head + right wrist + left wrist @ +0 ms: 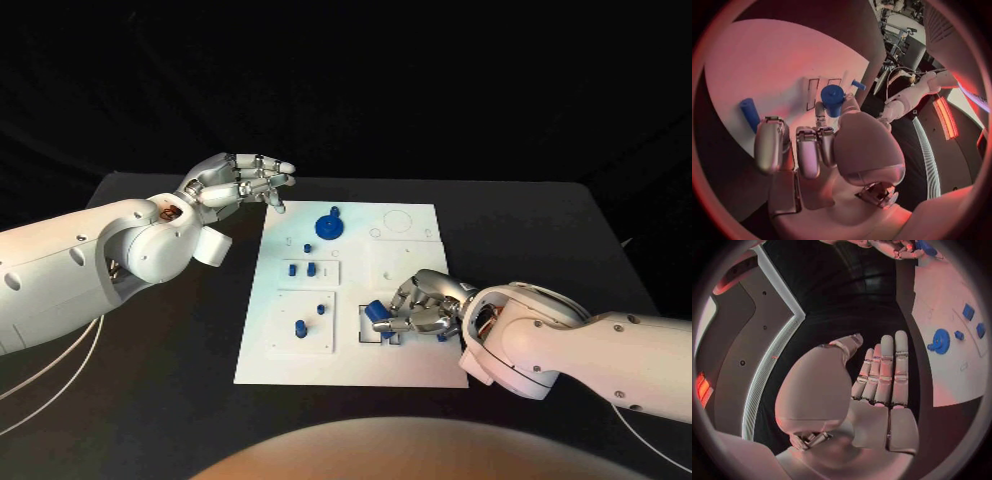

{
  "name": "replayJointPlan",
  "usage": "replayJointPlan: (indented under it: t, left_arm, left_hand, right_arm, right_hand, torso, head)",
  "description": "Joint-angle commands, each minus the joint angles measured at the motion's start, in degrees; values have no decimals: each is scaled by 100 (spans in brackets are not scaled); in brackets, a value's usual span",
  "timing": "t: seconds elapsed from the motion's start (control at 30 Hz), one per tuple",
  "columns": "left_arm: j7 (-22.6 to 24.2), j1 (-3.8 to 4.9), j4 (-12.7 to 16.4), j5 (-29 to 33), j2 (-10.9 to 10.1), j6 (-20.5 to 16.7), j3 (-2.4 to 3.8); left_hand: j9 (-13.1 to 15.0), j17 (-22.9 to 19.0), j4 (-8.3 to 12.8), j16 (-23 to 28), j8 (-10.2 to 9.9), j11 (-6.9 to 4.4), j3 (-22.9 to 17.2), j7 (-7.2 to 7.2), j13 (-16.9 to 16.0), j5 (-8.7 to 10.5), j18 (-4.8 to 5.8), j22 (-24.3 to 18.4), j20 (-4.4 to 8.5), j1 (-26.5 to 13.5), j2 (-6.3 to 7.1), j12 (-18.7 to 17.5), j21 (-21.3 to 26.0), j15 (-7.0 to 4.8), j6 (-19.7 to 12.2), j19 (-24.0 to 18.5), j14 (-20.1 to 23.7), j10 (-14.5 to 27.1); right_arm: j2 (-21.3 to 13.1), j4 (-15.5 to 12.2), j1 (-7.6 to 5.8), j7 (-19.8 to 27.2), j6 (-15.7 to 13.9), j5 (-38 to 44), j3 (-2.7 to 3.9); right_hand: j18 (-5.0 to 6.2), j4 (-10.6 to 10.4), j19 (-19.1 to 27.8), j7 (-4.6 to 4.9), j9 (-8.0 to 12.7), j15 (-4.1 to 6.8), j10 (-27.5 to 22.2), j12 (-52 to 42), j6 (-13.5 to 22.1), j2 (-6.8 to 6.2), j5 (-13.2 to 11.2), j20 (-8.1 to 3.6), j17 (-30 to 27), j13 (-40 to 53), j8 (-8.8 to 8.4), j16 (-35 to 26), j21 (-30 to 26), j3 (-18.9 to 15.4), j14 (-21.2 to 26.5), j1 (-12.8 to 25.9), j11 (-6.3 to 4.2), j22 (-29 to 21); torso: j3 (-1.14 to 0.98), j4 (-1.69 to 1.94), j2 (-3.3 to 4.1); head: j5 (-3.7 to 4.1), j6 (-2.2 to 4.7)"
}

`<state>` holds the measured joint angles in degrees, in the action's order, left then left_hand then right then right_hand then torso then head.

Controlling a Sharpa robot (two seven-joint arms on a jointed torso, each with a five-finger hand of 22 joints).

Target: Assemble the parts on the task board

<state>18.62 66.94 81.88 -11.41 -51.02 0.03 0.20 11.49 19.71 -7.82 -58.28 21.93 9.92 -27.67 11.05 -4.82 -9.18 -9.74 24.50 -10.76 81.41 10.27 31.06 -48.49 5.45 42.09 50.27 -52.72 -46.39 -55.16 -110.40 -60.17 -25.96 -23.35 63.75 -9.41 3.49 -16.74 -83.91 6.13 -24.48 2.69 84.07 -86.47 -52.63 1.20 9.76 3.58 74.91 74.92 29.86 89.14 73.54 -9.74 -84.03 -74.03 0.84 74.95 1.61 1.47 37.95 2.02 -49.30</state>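
Note:
The white task board point(346, 355) lies in the middle of the table. Over its near right part my right hand point(421, 308) pinches a blue cylindrical part point(379, 314) low above a recessed slot; the right wrist view shows that blue cylinder point(833, 96) between thumb and fingertip. My left hand point(242, 180) hovers off the board's far left corner, fingers straight and holding nothing; it is seen flat as the left hand point(879, 377). A blue gear point(330, 226) stands on the board's far part, also seen as the gear point(941, 341).
Small blue pieces point(303, 268) stand in the board's middle-left module, and two blue pegs point(300, 327) in the near-left one. Another blue peg point(749, 113) stands on the board beside my right hand's fingers. Black table surrounds the board.

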Motion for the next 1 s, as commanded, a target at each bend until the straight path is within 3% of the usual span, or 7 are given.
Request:
replayJointPlan:
  t: [0.03, 0.3, 0.63, 1.0]
  left_arm:
    - [59, 2, 19, -2, 8, 35, 4]
    - [57, 2, 22, -2, 6, 39, 4]
    - [47, 2, 26, -2, -6, 40, 4]
    - [35, 2, 33, -2, -16, 43, 4]
  left_hand:
    - [-7, 5, -18, 6, 8, -2, -16, 279, -8, 21, -80, -5, 2, -42, 8, 34, 38, 10, -37, 27, 16, 43]
    - [-7, 5, -18, 6, 8, -2, -16, 279, -8, 21, -80, -5, 2, -42, 8, 34, 38, 10, -37, 27, 16, 43]
    - [-7, 5, -18, 6, 8, -2, -16, 279, -8, 21, -80, -5, 2, -42, 8, 34, 38, 10, -37, 27, 16, 43]
    - [-8, 8, -24, 4, 12, 0, -18, 281, -8, 22, -80, -9, 1, -51, 5, 39, 42, 12, -44, 30, 17, 50]
  right_arm:
    - [22, 37, 11, -89, 198, 150, -1]
    - [131, 131, 37, -78, 175, 290, -1]
    - [207, 181, 83, -83, -146, 529, 0]
    - [242, 190, 88, -70, -103, 581, 1]
  right_hand:
    - [-26, 1, -125, -142, -13, 46, 243, -3, -183, -3, 5, -53, 1228, 1007, 18, 0, -38, -56, -538, 78, -34, 974]
    - [-26, -1, -126, -158, -23, 58, 263, -19, -217, 32, 6, -63, 1218, 1036, 34, -3, -36, -105, -536, 126, -48, 978]
    - [-23, 0, -122, -163, -27, 62, 259, -13, -224, 34, 4, -67, 1198, 1029, 38, -10, -53, -131, -532, 145, -52, 973]
    - [-24, -13, -126, -176, -69, 79, 239, 24, -224, -1, 5, -88, 1184, 1006, 62, -17, -66, -499, -530, 496, -67, 982]
  torso:
    - [4, -2, 1]
    - [-4, -3, 4]
    - [-2, -3, 3]
    - [-4, -8, 1]
  head:
    - [1, 8]
    - [-18, -5]
    - [-44, -24]
    - [-34, -27]
